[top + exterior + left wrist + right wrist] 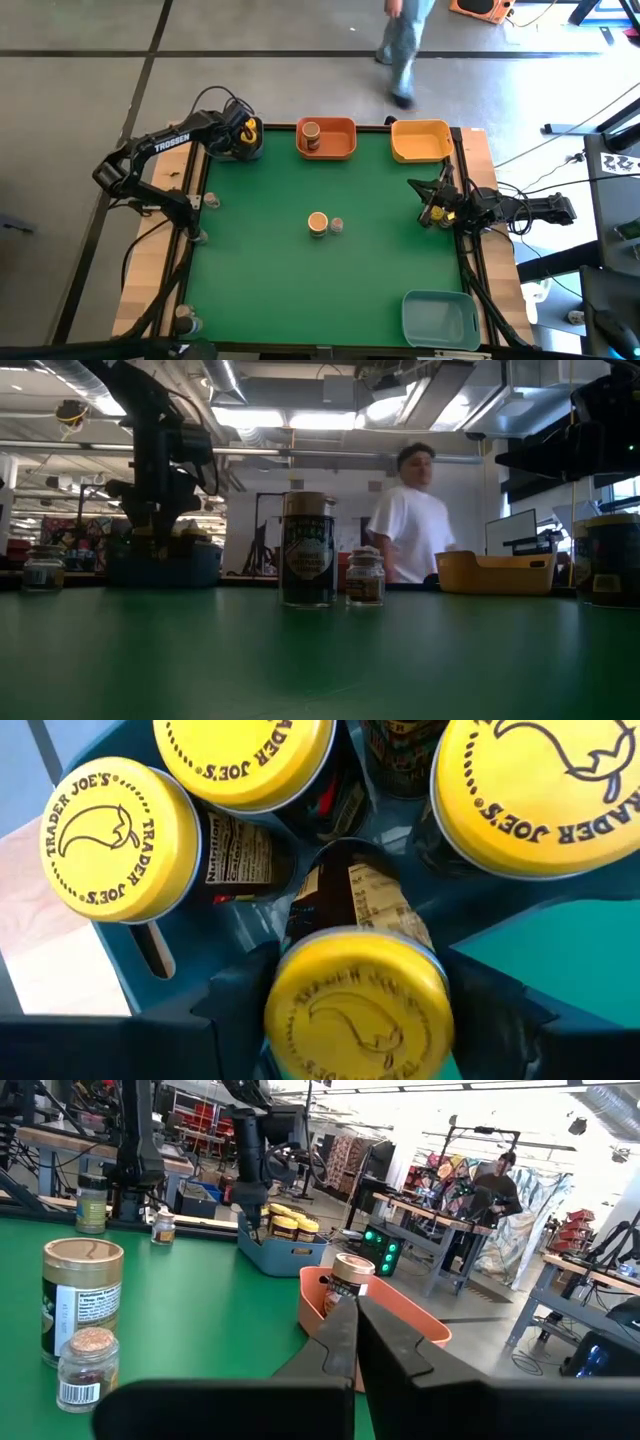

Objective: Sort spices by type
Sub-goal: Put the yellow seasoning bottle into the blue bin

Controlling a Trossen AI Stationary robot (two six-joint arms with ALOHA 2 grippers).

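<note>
left gripper [355, 1020]: over the blue bin [243, 150] at the worktop's far left corner, fingers [235, 1005] either side of a yellow-lid jar [358, 1010]; gripping or just let go, cannot tell
blue bin contents: more yellow-lid jars [120, 838] standing upright, packed close around the one between the fingers
right gripper [355, 1315]: closed, empty, parked at the right edge of the worktop [270, 240] near the yellow bin [420, 140]
orange bin [335, 145]: far edge, middle; one tan-lid jar [311, 133] upright inside
worktop centre: tan-lid jar [318, 223] upright, tiny grey-top jar [337, 225] just beside it, close but contact unclear
left edge: small jars [212, 202] on the green mat
near right corner: pale blue bin [440, 318]
background: person [410, 520] in white top walking past behind the worktop
</note>
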